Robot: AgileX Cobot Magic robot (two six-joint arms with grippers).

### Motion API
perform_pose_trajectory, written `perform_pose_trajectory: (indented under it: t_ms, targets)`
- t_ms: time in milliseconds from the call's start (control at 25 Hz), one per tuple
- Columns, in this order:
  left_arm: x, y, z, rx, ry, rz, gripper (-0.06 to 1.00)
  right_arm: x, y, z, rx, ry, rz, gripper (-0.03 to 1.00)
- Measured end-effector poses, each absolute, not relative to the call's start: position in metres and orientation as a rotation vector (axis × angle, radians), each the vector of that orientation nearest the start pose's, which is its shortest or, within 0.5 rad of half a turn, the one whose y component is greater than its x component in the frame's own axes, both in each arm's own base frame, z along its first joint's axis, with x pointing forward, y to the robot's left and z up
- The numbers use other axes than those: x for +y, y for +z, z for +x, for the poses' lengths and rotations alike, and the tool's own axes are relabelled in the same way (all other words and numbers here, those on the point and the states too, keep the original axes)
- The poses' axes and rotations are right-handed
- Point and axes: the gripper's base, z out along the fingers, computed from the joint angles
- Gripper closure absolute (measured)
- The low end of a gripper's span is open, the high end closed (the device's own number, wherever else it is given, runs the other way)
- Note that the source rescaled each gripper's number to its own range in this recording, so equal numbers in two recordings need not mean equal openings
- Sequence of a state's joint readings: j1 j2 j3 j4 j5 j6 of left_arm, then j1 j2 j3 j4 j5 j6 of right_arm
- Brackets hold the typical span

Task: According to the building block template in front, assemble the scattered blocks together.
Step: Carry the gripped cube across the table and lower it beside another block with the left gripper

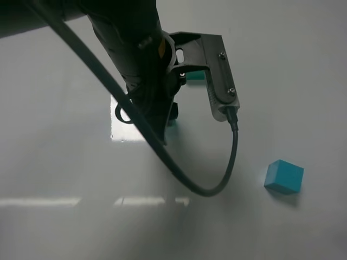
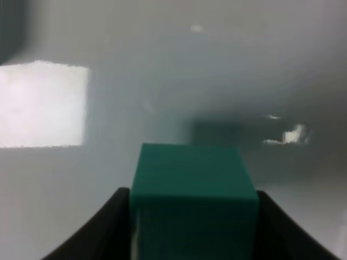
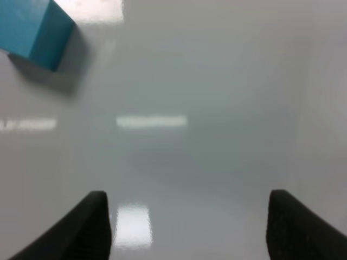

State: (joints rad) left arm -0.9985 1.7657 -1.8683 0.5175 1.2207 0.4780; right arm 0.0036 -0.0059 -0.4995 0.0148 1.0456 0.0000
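The teal-green cube point(image 2: 192, 189) of the scattered blocks sits between the dark fingers point(image 2: 103, 230) of my left gripper point(image 2: 192, 238), which is shut on it. From the exterior high view only a teal sliver of this cube point(image 1: 172, 123) shows under the left gripper point(image 1: 167, 130). The cyan-blue cube point(image 1: 283, 176) lies alone on the white table at the right. It also shows in the right wrist view point(image 3: 33, 28), well ahead of my open, empty right gripper point(image 3: 187, 233). A teal strip point(image 1: 196, 76) behind the wrist camera bracket looks like the building block template, mostly hidden.
The left arm, its camera bracket point(image 1: 219, 76) and a looping black cable point(image 1: 217, 184) cover the upper middle of the exterior high view. The glossy white table point(image 1: 65, 162) carries bright light reflections. The right arm is out of that view.
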Motion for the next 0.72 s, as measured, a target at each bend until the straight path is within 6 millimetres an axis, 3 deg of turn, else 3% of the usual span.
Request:
perform_pose_trajectory:
  t_ms: [440,720]
  targets:
    - [-0.311,0.372,0.248,1.788,0.463,1.762,0.94,0.001,0.278,-0.005,2.024,0.02,-0.004,0.42]
    - [-0.316,0.369,0.25,1.762,0.447,1.759,0.94,0.001,0.278,-0.005,2.024,0.02,-0.004,0.42]
